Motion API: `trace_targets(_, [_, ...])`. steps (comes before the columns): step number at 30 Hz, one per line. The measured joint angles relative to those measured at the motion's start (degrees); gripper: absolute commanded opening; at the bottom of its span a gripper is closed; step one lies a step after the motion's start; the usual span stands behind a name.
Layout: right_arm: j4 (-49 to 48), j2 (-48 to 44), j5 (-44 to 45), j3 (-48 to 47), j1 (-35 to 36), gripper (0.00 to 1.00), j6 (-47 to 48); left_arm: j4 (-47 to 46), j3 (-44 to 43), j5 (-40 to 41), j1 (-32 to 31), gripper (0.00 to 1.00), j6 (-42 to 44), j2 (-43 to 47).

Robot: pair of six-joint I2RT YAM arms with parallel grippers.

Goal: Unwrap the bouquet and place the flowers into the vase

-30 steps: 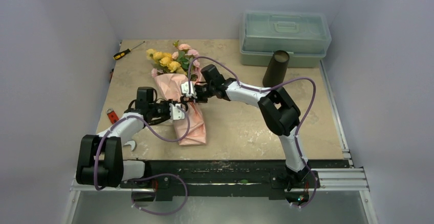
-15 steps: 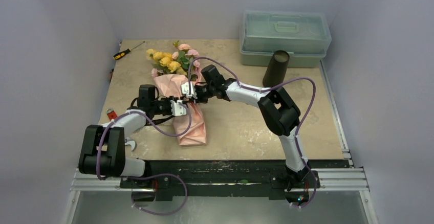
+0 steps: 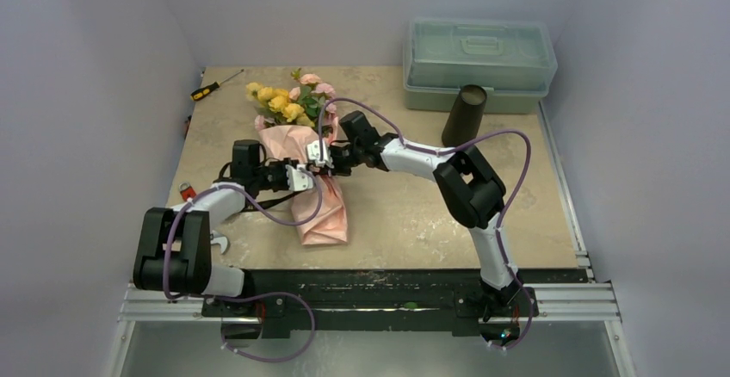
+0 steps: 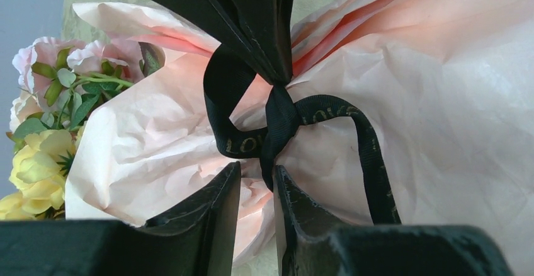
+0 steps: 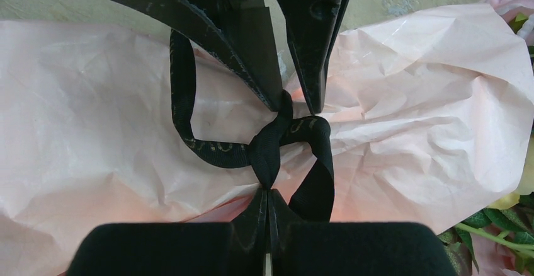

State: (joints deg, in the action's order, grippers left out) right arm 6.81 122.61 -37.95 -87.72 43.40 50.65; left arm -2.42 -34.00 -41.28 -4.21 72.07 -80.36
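The bouquet (image 3: 317, 194) lies on the table in pale pink paper (image 4: 441, 93), with its yellow and peach-pink flowers (image 3: 288, 101) pointing to the far side. A black ribbon (image 5: 214, 150) is knotted round the middle of the paper. My right gripper (image 5: 267, 191) is shut on a strand of this ribbon just below the knot. My left gripper (image 4: 257, 166) faces it from the other side, jaws a little apart, with a ribbon strand (image 4: 271, 156) hanging at its fingertips. The dark vase (image 3: 465, 114) stands upright at the back right, away from both grippers.
A translucent grey-green lidded box (image 3: 479, 63) sits right behind the vase. A yellow-handled screwdriver (image 3: 213, 86) lies at the back left corner. A small red item (image 3: 188, 194) and a white piece (image 3: 220, 244) lie by the left arm.
My left gripper has moved slightly towards the far side, with its tips at the ribbon knot opposite the right gripper. The right gripper has held still on the ribbon.
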Motion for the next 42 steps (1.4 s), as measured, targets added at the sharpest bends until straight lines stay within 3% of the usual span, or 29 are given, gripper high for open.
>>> trace_targets(6, [0.02, -0.46, -0.79, 0.39, -0.48, 0.0, -0.04, -1.2, -1.49, 0.09, 0.07, 0.15, -0.98, -3.65])
trace_targets(10, [0.02, -1.4, -0.81, 0.87, -0.83, 0.0, -0.24, -1.7, -1.84, 0.5, 0.07, 0.0, -1.16, -5.14])
trace_targets(22, [3.23, -3.8, -1.75, 4.46, -4.63, 0.0, 2.16, -2.56, -1.92, 1.33, 4.33, 0.0, -6.1, -3.43])
trace_targets(26, [5.01, -4.39, -1.79, 5.4, -5.55, 0.2, 3.48, -2.12, -1.86, 1.22, 5.05, 0.0, -6.49, -2.71])
trace_targets(29, [6.12, -4.63, -1.9, 5.42, -5.46, 0.32, 3.41, -2.05, -1.84, 1.25, 4.48, 0.11, -6.56, -1.36])
trace_targets(31, [6.23, -4.83, -1.95, 5.42, -5.22, 0.37, 2.91, -2.16, -1.84, 1.27, 3.91, 0.12, -6.99, -0.33])
trace_targets(36, [6.23, -5.05, -2.14, 5.31, -4.74, 0.45, 0.96, -2.25, -1.84, 1.11, 2.4, 0.25, -8.26, 1.29])
trace_targets(42, [5.42, -5.05, -2.34, 3.98, -3.93, 0.46, -2.84, -2.6, -1.86, 1.11, 0.24, 0.37, -8.72, 1.42])
